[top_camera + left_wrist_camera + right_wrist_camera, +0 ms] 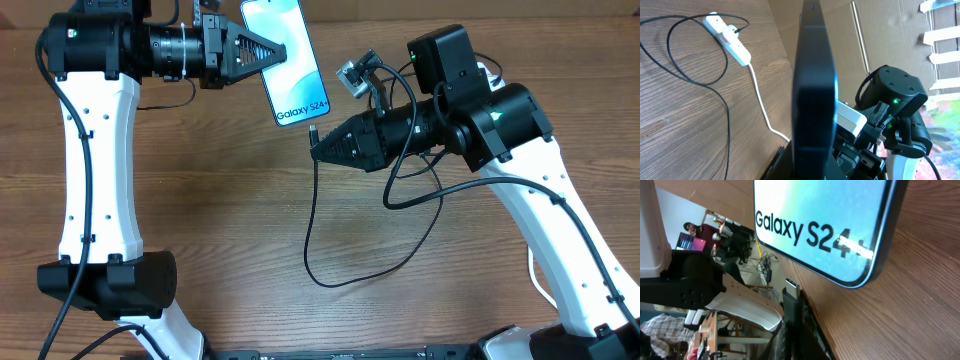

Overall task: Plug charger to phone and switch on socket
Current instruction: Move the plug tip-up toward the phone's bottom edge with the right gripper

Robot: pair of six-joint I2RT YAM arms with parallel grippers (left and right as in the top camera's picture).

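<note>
Two things of the task are held in grippers, close to each other. A slim rectangular phone [297, 80] with a light blue-cyan screen and "Galaxy S24+" printed near one short edge is pinched near its long side by the left gripper [274, 56], whose jaws are clenched on it. In the left wrist view the phone [813, 100] is seen edge-on as a dark upright slab in the middle of the picture. The printed short edge is turned toward the right arm.

Just beside that edge, and apart from it, the small black connector tip [792, 288] of the charger [311, 225], a long thin black cable, is presented with its metal end toward the phone [830, 225]. The tip is grasped by the right gripper [317, 143], which is closed on it. From there the cable is laid in a loose loop over the brown wood-grain table [220, 200] and is carried back up toward the right arm.

Well apart from both, the socket [729, 38], a white oblong power strip with small red switches, is seen lying on the table only in the left wrist view. A thin black cable is led to it, and a thick white lead [760, 102] runs from it across the wood.
</note>
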